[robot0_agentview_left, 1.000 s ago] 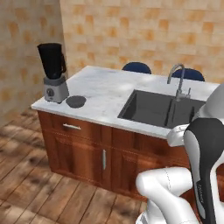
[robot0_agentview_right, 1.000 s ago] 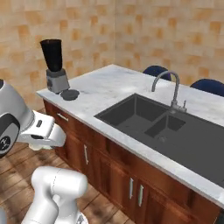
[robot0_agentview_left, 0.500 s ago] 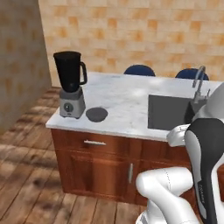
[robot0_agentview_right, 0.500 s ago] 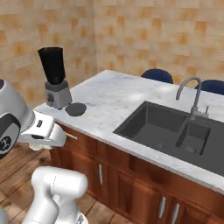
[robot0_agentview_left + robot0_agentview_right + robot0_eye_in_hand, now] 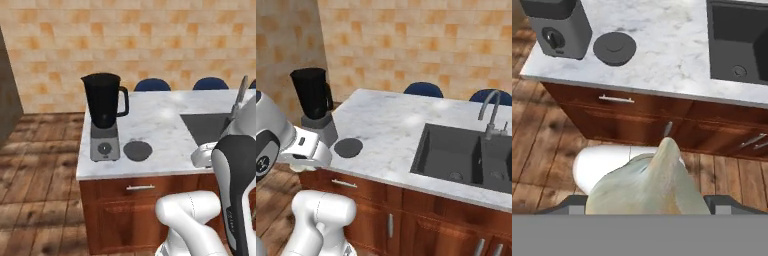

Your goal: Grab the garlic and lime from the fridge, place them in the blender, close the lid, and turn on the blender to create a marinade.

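Room: I see a kitchen with a tan tiled wall (image 5: 165, 45) and a wood plank floor (image 5: 35, 170).
Surface: white marbled counter (image 5: 155, 125) over brown wooden cabinets (image 5: 406, 220); two blue chair backs (image 5: 152, 84) show behind it.
Blender: the blender (image 5: 104, 116) stands at the counter's left end, dark jar upright on its grey base, dial facing me. Jar contents: I cannot make them out through the dark wall.
Lid: the lid (image 5: 137, 150) lies flat on the counter just beside the blender base, off the jar; the rim is uncovered.
Sink: a dark double sink (image 5: 466, 157) is sunk in the counter, well apart from the blender, with a curved grey faucet (image 5: 490, 112) behind it. Drains are visible in the basins.
Gripper: in the hand view the gripper (image 5: 649, 200) pinches a pale, pointed garlic bulb (image 5: 654, 185), which hides the fingertips. It hangs above the floor in front of the cabinets.
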### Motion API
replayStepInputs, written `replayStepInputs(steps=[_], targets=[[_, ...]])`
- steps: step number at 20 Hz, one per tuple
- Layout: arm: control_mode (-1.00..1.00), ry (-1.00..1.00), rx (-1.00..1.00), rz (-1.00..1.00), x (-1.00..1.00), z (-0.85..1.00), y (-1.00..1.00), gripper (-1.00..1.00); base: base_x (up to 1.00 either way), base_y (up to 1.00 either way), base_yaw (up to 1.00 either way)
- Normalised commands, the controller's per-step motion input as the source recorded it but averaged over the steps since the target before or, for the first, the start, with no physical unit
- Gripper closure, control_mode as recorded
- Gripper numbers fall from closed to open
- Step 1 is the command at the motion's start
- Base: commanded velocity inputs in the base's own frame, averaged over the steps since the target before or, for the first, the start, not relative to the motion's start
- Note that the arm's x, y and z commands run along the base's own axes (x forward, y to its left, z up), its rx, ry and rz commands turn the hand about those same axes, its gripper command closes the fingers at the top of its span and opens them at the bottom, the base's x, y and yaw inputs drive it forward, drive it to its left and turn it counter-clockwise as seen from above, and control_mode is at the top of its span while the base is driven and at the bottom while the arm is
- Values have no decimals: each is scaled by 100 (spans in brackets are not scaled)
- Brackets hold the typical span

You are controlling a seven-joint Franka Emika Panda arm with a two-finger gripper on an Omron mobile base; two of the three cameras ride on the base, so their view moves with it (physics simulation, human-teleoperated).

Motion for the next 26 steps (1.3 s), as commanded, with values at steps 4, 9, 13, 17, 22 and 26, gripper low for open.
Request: replayStepInputs(steps=[4, 9, 13, 17, 22, 26], targets=[[100, 0, 0, 0, 0, 0, 0, 100, 70, 100, -40], [100, 0, 0, 0, 0, 0, 0, 100, 48, 94, -25], [100, 0, 0, 0, 0, 0, 0, 100, 9, 25, -5], [100, 0, 0, 0, 0, 0, 0, 100, 13, 0, 0], [-100, -14, -1, 0, 73, 95, 2, 100, 0, 0, 0], [-100, -28, -2, 0, 76, 100, 6, 100, 0, 0, 0]])
